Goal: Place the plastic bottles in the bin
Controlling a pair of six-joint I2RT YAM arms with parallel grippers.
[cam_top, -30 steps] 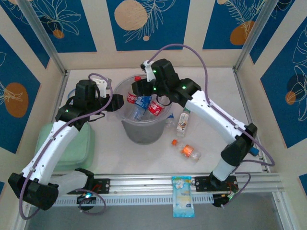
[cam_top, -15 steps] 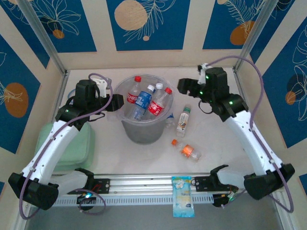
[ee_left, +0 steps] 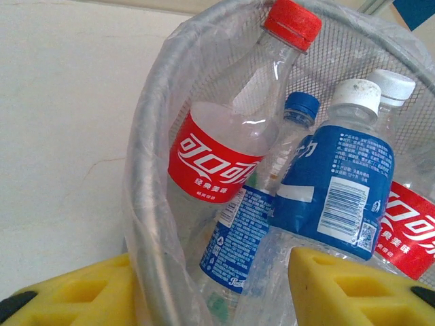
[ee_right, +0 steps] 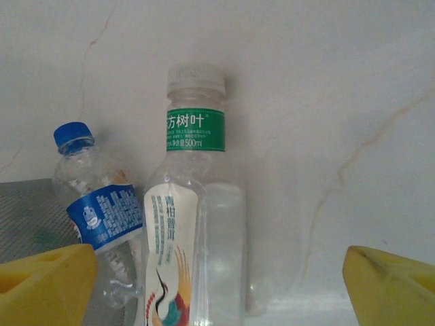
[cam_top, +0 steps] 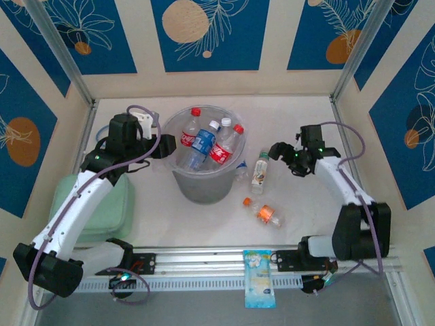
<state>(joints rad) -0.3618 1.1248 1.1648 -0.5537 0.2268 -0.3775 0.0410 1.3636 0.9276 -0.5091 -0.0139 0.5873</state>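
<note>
**Desk:** Where are the bottles right now?

**Me:** From overhead I count four standing in the bin [cam_top: 201, 191]. There's a red-label bottle [cam_top: 188, 136] with a red cap on the left and a blue-label bottle [cam_top: 203, 145] with a white cap in the middle, with another white-capped bottle beside it. A second red-label bottle [cam_top: 224, 148] stands on the right. My left wrist camera also picks out a fifth bottle [ee_left: 239, 227], blue cap and blue label, tucked lower between them.

**Desk:** And outside it?

**Me:** Three lie on the bench [cam_top: 306, 115]. A green-banded bottle [cam_top: 259, 171] with a white cap lies just right of the bin. A small blue-capped bottle [ee_right: 102, 210] lies between it and the bin. An orange-label bottle [cam_top: 265, 214] lies nearer to me, apart from both.

**Desk:** How are your tools?

**Me:** My left tool [cam_top: 164, 145] sits at the bin's left rim. Its yellow fingers are partly apart, and the rim wall passes between them, closer to the left finger. I see neither finger pressing on anything, so it holds nothing. My right tool [cam_top: 277, 152] hangs low just right of the green-banded bottle, spread wide. On its wrist camera that bottle lies between the fingers [ee_right: 47, 278], touched by neither.

**Desk:** Anything else on the bench?

**Me:** A pale green pad [cam_top: 112, 204] lies under my left arm. A blue-and-white packet [cam_top: 259, 278] lies across the rail at the near edge.
</note>
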